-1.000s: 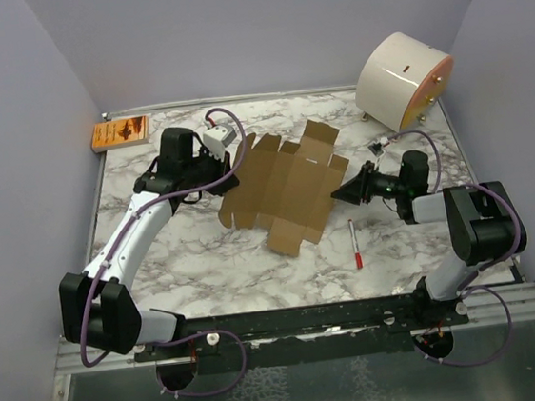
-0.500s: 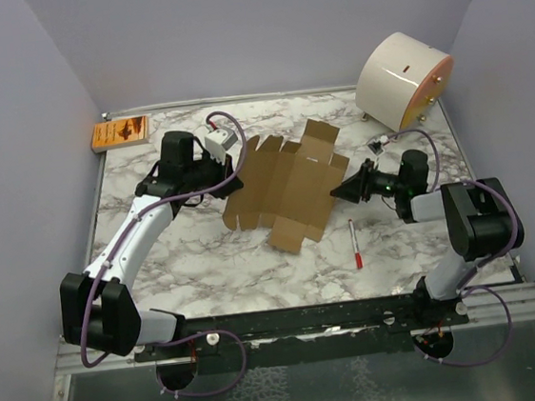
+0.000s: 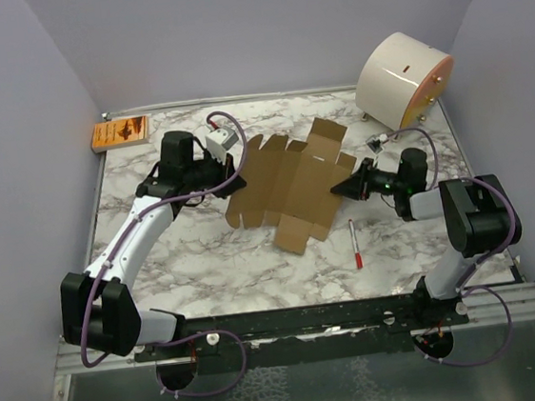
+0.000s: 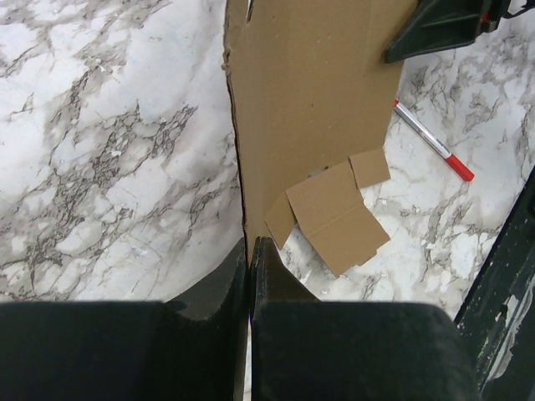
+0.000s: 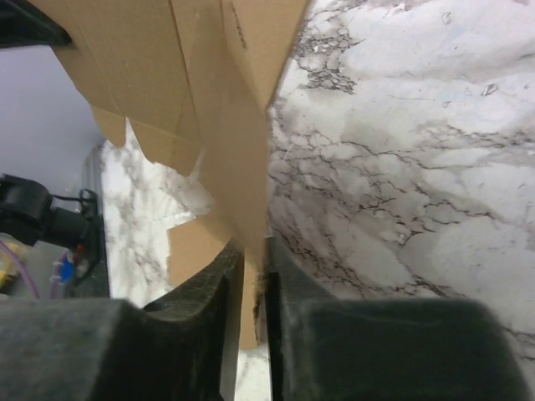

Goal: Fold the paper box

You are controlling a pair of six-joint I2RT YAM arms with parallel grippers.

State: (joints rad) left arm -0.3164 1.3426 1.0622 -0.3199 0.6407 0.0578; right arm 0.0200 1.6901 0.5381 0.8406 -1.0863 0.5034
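- At the far left corner of the marble table (image 3: 159, 260) you have a small orange packet (image 3: 121, 133) lying flat. Its dark print is too small to read.
- Your left gripper (image 3: 232, 178) is clenched on the left edge of the paper box (image 3: 290, 184). The left wrist view shows the two fingers (image 4: 272, 267) pressed together with the cardboard edge between them.
- The paper box is a flat, unfolded brown sheet with creased panels and notched flaps, spread out near the middle of the table between the two arms. You cannot tell whether it is lifted clear of the table.
- Your right gripper (image 3: 341, 189) grasps the sheet's right edge. The right wrist view shows its fingers (image 5: 288, 267) pinching the cardboard.
- A white pen with a red cap (image 3: 355, 244) lies on the marble just near of the right gripper, apart from the sheet.
- At the far right corner a big white cylinder (image 3: 403, 81) lies on its side, tan end face turned right. What it contains is hidden.
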